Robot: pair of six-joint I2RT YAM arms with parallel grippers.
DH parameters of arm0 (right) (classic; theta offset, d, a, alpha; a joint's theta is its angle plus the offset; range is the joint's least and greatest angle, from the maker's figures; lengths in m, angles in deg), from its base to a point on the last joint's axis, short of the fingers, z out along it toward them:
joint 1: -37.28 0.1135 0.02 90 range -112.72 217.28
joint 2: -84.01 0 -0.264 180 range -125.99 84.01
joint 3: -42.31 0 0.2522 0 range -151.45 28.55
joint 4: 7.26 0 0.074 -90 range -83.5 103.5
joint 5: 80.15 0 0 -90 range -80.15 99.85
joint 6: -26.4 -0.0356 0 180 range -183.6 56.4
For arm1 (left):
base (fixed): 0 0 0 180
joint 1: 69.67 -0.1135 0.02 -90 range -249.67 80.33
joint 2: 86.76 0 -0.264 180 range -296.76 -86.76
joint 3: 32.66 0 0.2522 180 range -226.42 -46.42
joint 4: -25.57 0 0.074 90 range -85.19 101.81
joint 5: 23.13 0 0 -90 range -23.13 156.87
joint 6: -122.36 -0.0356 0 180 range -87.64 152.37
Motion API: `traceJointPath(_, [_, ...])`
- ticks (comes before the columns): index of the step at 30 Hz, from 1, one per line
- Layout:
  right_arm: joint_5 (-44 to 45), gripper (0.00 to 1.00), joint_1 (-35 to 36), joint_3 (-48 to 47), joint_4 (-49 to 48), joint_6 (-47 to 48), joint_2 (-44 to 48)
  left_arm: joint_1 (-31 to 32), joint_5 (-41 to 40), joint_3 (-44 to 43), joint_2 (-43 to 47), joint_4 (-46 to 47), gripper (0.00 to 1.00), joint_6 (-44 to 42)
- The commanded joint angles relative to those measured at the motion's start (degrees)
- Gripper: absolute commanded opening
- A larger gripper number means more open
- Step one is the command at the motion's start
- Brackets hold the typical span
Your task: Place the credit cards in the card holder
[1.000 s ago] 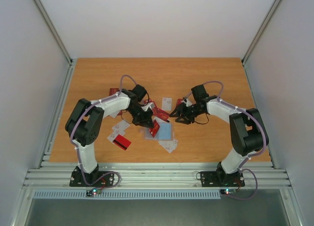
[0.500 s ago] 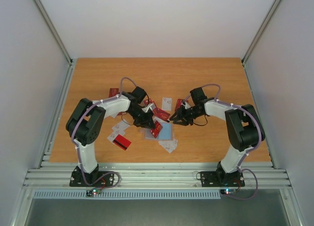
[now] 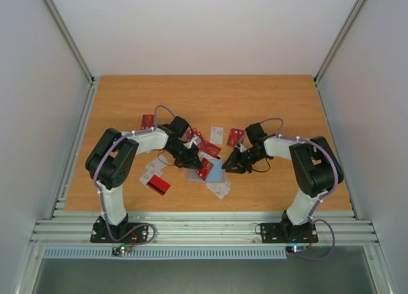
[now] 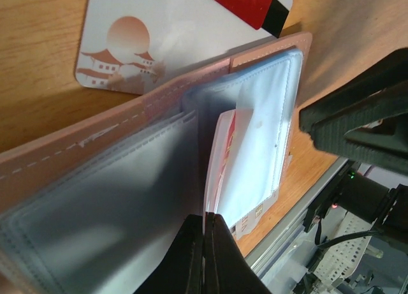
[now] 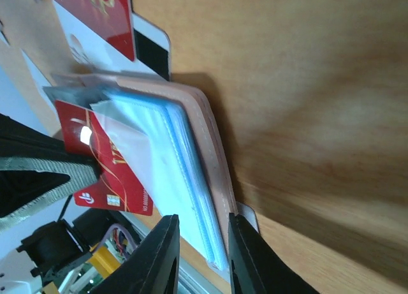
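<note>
Left fingers (image 4: 188,256) pinch the red gold-lettered plastic card (image 5: 105,173) pocketwards; right fingers (image 5: 162,256), narrow, straddle the tan leather folding holder (image 5: 205,131) at its three-o'clock edge, steadying it. Clamped? The left, yes; the right are still closing.

Blocked at centre: open tan leather wallet (image 3: 217,173), left gripper (image 3: 194,162) pinching red gold-lettered card (image 3: 203,169), right gripper (image 3: 231,166) straddling wallet's edge, red and white cards (image 3: 158,186) strewn around. Free passage over far orange-brown wooden tabletop (image 3: 204,93).
</note>
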Motion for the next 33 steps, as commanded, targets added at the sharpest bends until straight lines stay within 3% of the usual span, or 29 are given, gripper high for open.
traceJointPath(1, [-0.3, 0.22, 1.2, 1.1, -0.7, 0.0, 0.8, 0.0, -1.5, 2.0, 0.3, 4.7, 0.00, 2.8])
traceJointPath(15, [-0.6, 0.08, 3.0, 2.0, -2.0, -1.1, -0.1, 0.4, -2.5, 6.5, 0.8, 13.2, 0.00, 8.4])
traceJointPath(26, [-0.7, 0.07, 3.5, 2.4, -2.3, -1.3, 0.0, 1.5, -3.1, 8.1, 1.0, 15.6, 0.00, 10.2])
traceJointPath(33, [-0.6, 0.07, 3.6, 2.2, -3.0, -1.9, 0.0, 2.8, -5.2, 7.2, 2.1, 12.1, 0.00, 8.4])
